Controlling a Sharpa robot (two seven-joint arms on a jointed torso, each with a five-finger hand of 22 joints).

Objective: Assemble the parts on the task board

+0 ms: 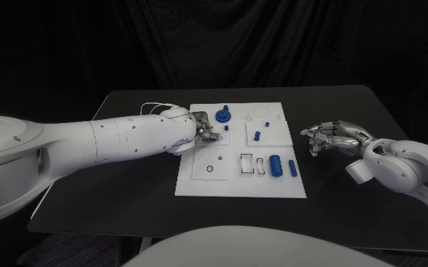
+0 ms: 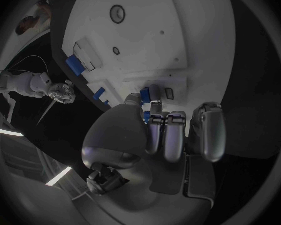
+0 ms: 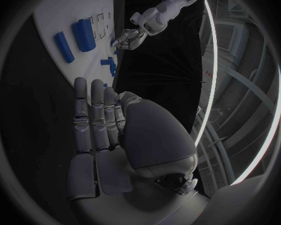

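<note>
The job is looking only partly done. On the board (image 1: 240,183), a white flat plate with raised square and rectangular plates on it, a blue gear (image 1: 222,115) with a peg rising from it is standing in the far-left corner, and two short blue pegs (image 1: 256,135) are standing upright just right of the board's middle. Two blue cylinders (image 1: 276,165), one thick and one thin, are lying loose on their sides near the board's right edge, close to a pair of open rectangular slots (image 1: 246,164), so I judge these are waiting to be seated. A dark-outlined round hole is showing in the raised near-left plate of the board.

The left hand (image 1: 203,132) is reaching over the board's left side, fingers curled in toward the surface. In the left wrist view a small blue part (image 2: 145,116) is showing between its fingertips (image 2: 158,119) and thumb, so it is appearing to pinch that piece just above the board; the grip itself is partly hidden.

The right hand (image 1: 332,136) is hovering off the board's right edge, holding nothing, fingers loosely bent and apart.

The parts are looking like smooth, hard plastic, matte blue; the cylinders would roll easily. The hands are glinting like polished metal against the dull black table (image 1: 133,205).
</note>
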